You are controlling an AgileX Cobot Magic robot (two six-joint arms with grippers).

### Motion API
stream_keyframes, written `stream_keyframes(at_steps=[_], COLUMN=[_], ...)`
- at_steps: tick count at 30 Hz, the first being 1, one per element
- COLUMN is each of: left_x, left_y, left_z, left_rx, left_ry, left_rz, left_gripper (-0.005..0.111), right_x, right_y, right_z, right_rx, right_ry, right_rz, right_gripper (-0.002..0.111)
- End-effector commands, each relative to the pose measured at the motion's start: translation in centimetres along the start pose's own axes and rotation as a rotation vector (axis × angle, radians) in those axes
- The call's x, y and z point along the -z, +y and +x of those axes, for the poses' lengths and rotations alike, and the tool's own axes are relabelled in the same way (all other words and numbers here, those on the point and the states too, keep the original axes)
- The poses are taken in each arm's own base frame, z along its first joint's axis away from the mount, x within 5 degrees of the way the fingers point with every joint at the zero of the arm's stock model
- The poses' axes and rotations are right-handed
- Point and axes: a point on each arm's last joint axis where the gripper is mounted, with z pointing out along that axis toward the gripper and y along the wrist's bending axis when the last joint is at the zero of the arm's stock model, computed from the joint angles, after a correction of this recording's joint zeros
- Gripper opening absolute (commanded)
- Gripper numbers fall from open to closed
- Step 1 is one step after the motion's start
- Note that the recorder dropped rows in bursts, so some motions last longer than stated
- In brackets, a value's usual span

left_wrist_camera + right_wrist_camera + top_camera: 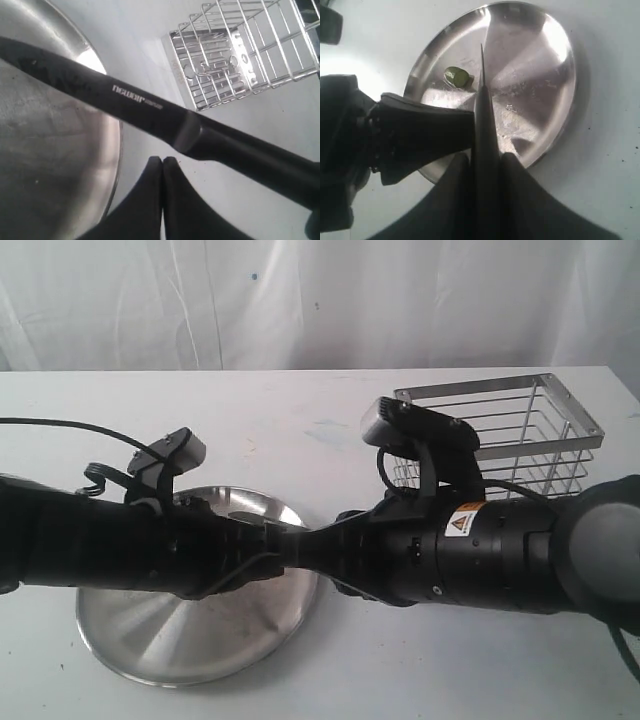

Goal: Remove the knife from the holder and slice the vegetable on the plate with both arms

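Note:
The steel plate [190,645] lies at the front left, and both black arms meet over its right rim. My right gripper [485,156] is shut on the black knife [483,105]. The blade points out over the plate [540,75]. A small green vegetable [457,77] chunk lies on the plate just beside the blade's tip. My left gripper [162,160] is shut with nothing between its fingers. It hovers close to the knife [150,107], near where blade and handle join. In the right wrist view the left gripper [427,131] reaches the blade's side.
The wire holder [530,430] stands at the back right on the white table [300,420], behind the right arm; in the left wrist view the holder [240,55] looks to hold nothing. A white curtain closes off the back.

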Motion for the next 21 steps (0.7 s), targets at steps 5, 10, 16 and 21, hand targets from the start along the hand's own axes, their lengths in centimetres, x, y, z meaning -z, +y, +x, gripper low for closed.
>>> stream_keyframes(at_steps=[5, 10, 16, 21], left_x=[-0.6, -0.6, -0.6, -0.7], left_y=[-1.3, -1.8, -1.3, -0.9], left_z=[-0.7, -1.3, -1.5, -1.6], left_rx=[0.037, 0.028, 0.023, 0.024], left_ry=[0.021, 0.003, -0.020, -0.037], left_rz=[0.107, 0.117, 0.060, 0.019], left_gripper=[0.000, 0.000, 0.000, 0.000], right_x=[0.0, 0.0, 0.1, -0.2], right_y=[0.1, 0.1, 0.1, 0.0], right_z=[-0.2, 0.0, 0.4, 0.8], right_rx=[0.005, 0.005, 0.005, 0.006], right_ry=[-0.012, 0.002, 0.053, 0.091], right_rz=[-0.002, -0.003, -0.004, 0.001], right_gripper=[0.000, 0.000, 0.000, 0.000])
